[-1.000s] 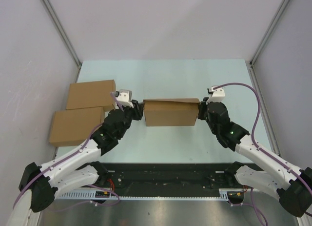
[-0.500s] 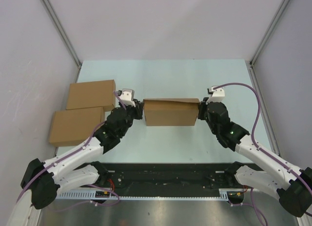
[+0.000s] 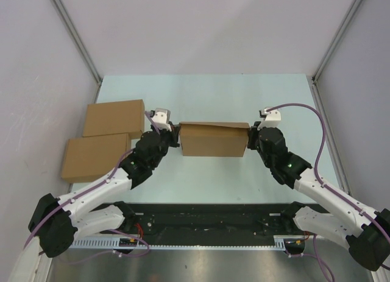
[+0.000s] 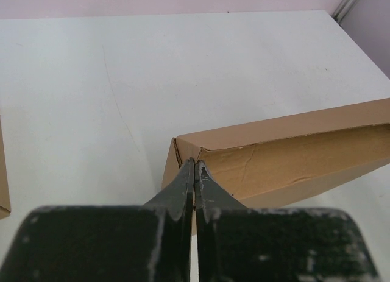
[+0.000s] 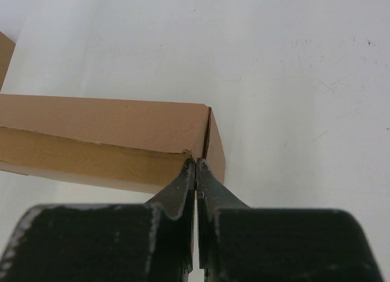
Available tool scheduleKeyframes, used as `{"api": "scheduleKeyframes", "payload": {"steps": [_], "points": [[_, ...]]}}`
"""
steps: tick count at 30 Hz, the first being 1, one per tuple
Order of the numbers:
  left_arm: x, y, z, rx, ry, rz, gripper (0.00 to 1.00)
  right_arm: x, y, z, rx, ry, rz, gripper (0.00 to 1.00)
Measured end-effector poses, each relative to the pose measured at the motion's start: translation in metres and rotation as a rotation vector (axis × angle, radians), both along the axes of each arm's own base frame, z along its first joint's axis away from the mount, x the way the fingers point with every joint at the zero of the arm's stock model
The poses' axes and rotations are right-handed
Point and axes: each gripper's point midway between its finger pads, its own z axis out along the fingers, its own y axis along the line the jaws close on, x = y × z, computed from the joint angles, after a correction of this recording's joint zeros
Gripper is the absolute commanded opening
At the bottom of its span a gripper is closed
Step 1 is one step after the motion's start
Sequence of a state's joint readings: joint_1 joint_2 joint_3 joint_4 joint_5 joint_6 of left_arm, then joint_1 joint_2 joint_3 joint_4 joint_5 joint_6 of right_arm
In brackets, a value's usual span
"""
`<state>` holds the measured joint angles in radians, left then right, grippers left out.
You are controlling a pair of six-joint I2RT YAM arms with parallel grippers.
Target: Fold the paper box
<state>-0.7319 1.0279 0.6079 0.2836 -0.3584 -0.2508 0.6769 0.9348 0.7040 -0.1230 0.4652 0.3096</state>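
Two tools, both closed with nothing between the fingers. The left tool (image 4: 194, 167) has its tip at the left end corner of the paper box (image 3: 213, 142), apparently touching; the right tool (image 5: 196, 165) likewise at the right end corner. The box sits mid-counter (image 3: 201, 93), its lid seam gaping slightly along the front.

Hazards: a narrow tip may slip off its corner. Uneven end pressure could skew the box, crumple a wall or spring the lid.
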Motion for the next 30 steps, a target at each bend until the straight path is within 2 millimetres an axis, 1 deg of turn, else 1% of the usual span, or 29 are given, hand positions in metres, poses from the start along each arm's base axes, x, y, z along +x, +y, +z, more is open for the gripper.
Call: {"api": "scheduleKeyframes", "payload": {"steps": [8,20,26,30], "points": [[-0.002,0.000,-0.003,-0.043,-0.005,0.001,0.00,0.000,0.000,0.000,0.000,0.000,0.000,0.00],[-0.006,0.000,-0.013,-0.121,0.008,0.014,0.00,-0.001,0.000,-0.001,-0.002,0.002,0.002,0.00],[-0.008,0.000,-0.027,-0.145,0.041,0.035,0.00,-0.002,0.001,-0.003,-0.009,0.011,0.005,0.00],[-0.007,0.000,-0.027,-0.173,0.041,0.051,0.00,-0.004,0.001,-0.005,-0.012,0.017,0.006,0.00]]}}
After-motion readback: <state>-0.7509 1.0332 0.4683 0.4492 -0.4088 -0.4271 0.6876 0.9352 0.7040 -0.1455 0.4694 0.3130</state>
